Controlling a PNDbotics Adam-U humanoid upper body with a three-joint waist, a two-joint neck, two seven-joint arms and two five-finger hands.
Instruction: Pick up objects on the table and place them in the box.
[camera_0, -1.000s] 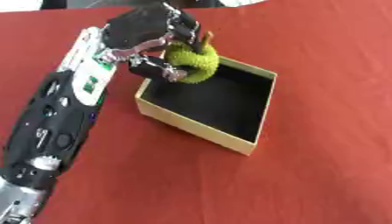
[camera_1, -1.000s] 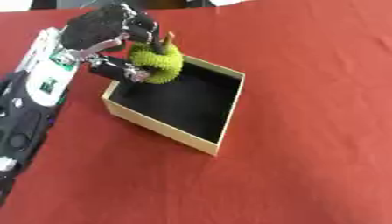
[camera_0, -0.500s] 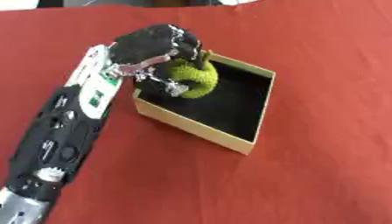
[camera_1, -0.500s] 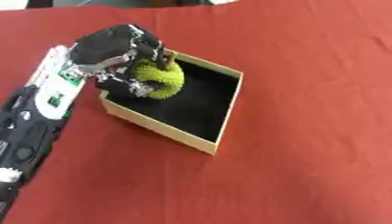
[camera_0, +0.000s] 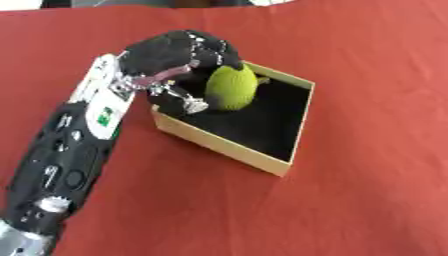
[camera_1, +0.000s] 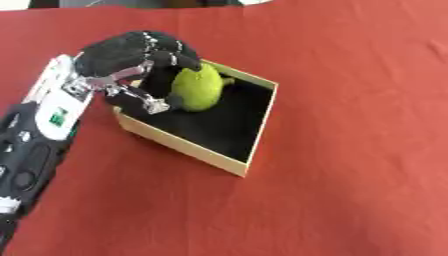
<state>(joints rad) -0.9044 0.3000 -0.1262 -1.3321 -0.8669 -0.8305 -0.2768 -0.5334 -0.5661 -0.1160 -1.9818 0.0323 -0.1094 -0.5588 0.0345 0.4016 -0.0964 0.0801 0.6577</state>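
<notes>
A yellow-green knitted ball-shaped object (camera_0: 231, 87) is inside the open cardboard box (camera_0: 223, 145), low against its far-left corner. My left hand (camera_0: 175, 55) reaches in over the box's left wall, fingers and thumb curled round the green object. The box has tan walls and a black inside, and it sits askew on the red table. Part of the object is hidden behind the hand. My right hand shows in neither view.
The red tablecloth (camera_0: 350, 200) spreads all round the box. My left forearm (camera_0: 74, 150) runs from the lower left corner up to the box. A pale strip (camera_0: 17, 4) shows at the table's far edge.
My left hand has come down with the green object, from above the box's far-left rim to inside the box. The box has stayed where it was.
</notes>
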